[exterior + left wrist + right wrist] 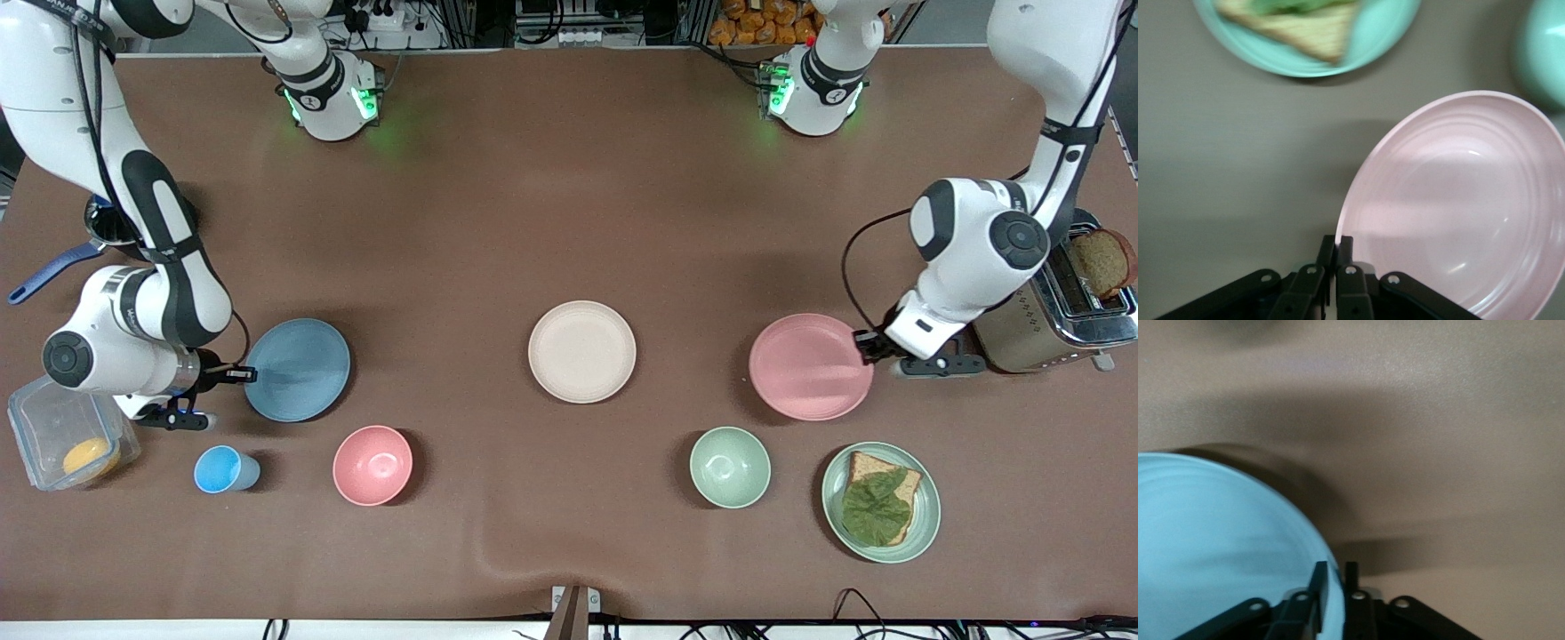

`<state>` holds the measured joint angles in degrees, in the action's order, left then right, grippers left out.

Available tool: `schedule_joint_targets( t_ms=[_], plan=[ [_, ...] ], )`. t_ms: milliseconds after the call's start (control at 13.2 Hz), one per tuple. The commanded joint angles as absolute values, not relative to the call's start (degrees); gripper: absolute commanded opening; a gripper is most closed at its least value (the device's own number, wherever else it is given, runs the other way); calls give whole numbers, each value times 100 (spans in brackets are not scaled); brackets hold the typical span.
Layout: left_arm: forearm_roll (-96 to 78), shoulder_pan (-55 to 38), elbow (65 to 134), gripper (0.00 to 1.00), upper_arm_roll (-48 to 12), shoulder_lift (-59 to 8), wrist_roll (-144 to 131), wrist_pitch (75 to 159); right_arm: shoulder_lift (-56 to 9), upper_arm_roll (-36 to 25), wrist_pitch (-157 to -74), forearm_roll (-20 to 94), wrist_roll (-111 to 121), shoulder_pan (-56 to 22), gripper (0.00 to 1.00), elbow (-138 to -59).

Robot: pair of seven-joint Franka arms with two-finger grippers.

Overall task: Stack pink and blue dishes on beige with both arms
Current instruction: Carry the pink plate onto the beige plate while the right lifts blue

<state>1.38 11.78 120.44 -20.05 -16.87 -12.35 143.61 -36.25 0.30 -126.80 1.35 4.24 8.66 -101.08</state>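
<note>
Nearest the front camera on the brown counter [569, 551] runs a row of small things: from the right arm's end, a blue cup [220, 469] standing upright, a pink bowl [372, 465], a green bowl [730, 467], and a green plate [925, 516] carrying bread [893, 480] under a leaf [876, 508].

A clear tub [53, 418] holding something orange [91, 457] sits at the right arm's end, about level with the cup.

Farther from the camera lie the three task plates. The blue plate [298, 369] is toward the right arm's end, the beige plate [581, 351] at the middle, and the pink plate [809, 365] toward the left arm's end, all well apart from one another.

The right claw [242, 375] is closing on the blue plate's rim on the edge toward its own end of the counter; its wrist view shows one finger [1319, 587] over the rim and the other outside it.

The left claw [867, 342] is pinching the pink plate's rim, its fingers [1343, 257] pressed onto the edge, and the plate looks tilted, its gripped edge up.

A toaster [1049, 311] with a dark slice [1102, 260] stands just beside the left arm.

A blue handle [44, 271] pokes out by the right arm.
</note>
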Motion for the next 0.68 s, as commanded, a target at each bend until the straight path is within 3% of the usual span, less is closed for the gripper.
schedule_joint_targets(
  t_ms=[0, 303, 606],
  plan=[
    [26, 689, 11138, 0, -2670, -1959, -2945, 13571, -3630, 123, -12727, 237, 545, 976, 0, -10116],
    [105, -710, 10723, 0, -2637, -2600, -4613, 13570, -3525, 132, -12674, 237, 667, 958, 0, -10064],
    [141, -1125, 10626, 0, -2628, -3085, -4860, 13570, -3305, 141, -12167, 246, 931, 967, 0, -9784]
  ],
)
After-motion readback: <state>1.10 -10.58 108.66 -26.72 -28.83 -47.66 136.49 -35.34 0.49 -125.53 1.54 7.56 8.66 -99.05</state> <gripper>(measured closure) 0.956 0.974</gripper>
